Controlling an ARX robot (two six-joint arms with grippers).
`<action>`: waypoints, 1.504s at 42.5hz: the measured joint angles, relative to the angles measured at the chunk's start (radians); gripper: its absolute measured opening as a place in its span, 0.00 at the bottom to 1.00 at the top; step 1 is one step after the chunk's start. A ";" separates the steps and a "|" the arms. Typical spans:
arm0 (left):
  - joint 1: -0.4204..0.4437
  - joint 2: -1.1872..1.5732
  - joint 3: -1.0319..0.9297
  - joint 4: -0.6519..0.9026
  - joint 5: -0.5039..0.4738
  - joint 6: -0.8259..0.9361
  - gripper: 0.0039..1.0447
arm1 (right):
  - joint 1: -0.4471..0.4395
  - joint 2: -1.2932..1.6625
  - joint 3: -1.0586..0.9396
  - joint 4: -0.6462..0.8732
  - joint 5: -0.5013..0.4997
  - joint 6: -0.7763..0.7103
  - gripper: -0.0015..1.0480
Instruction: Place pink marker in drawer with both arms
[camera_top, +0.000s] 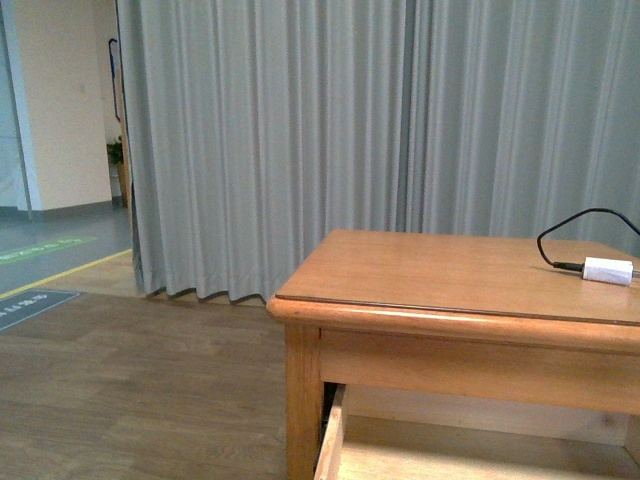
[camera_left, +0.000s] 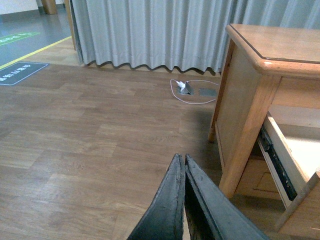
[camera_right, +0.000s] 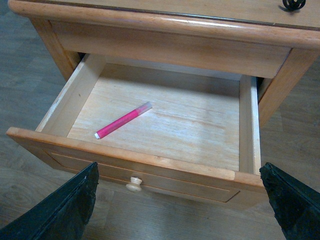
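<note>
The marker (camera_right: 123, 120) lies flat and slanted on the pale bottom of the drawer (camera_right: 150, 161), which is pulled out from the table (camera_top: 450, 270); the right gripper (camera_right: 178, 170) hangs above the drawer front, its jaws spread wide and empty. The left gripper (camera_left: 183, 160) is over the floor beside the table; its jaws are pressed together, gripping nothing.
</note>
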 joint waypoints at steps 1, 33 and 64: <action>0.000 -0.006 -0.002 -0.005 0.000 0.000 0.04 | 0.000 0.000 0.000 0.000 0.000 0.000 0.92; 0.000 -0.225 -0.027 -0.177 0.000 0.000 0.35 | 0.050 0.009 -0.072 0.092 0.333 0.001 0.92; 0.000 -0.225 -0.027 -0.177 0.000 0.000 0.94 | -0.161 0.533 -0.200 0.404 -0.143 -0.090 0.92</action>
